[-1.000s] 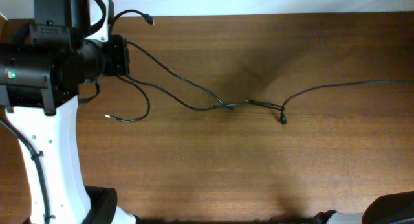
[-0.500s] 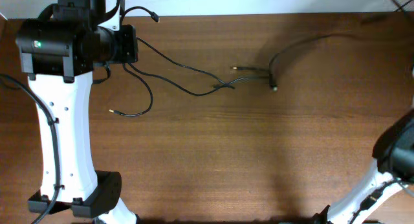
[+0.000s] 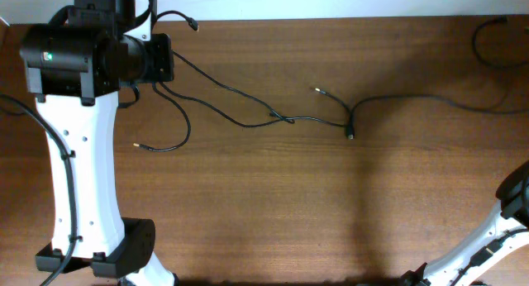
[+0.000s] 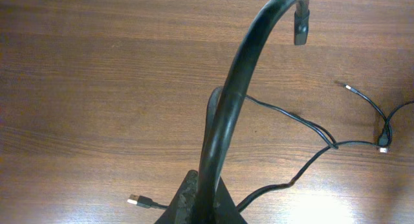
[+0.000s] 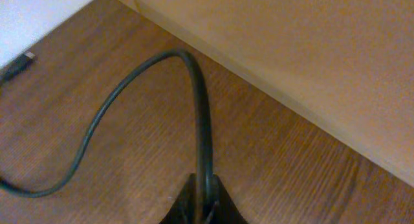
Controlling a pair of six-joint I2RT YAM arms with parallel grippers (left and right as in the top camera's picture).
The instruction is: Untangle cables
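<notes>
**Left arm on the cord, one crossing left to clear**

The cables (image 3: 285,118) lie strung across the far half of the table (image 3: 273,220), running from the left gripper (image 4: 202,206) at the far-left corner out toward the right edge. That gripper is pinched tight on a strand, which arcs up out of it in the wrist view to a plug (image 4: 301,24). The right gripper (image 5: 204,210) looks to be opening around a cord that loops away near the table's edge. Its tips are cropped at the bottom of the frame, so this is read from how the cord rises out of them.

Midway, the strands meet at a crossing (image 4: 333,145). Two short plug ends (image 3: 350,135) lie just to its right, and another free end (image 3: 137,147) lies near the left arm.

The step in hand appears to be letting go of the cord on the right while the left gripper holds still, and the crossing is not yet undone. The next move probably calls for a grip close beside that crossing, so that one strand can be lifted over the other. Pulling from the ends could cinch it tighter.
</notes>
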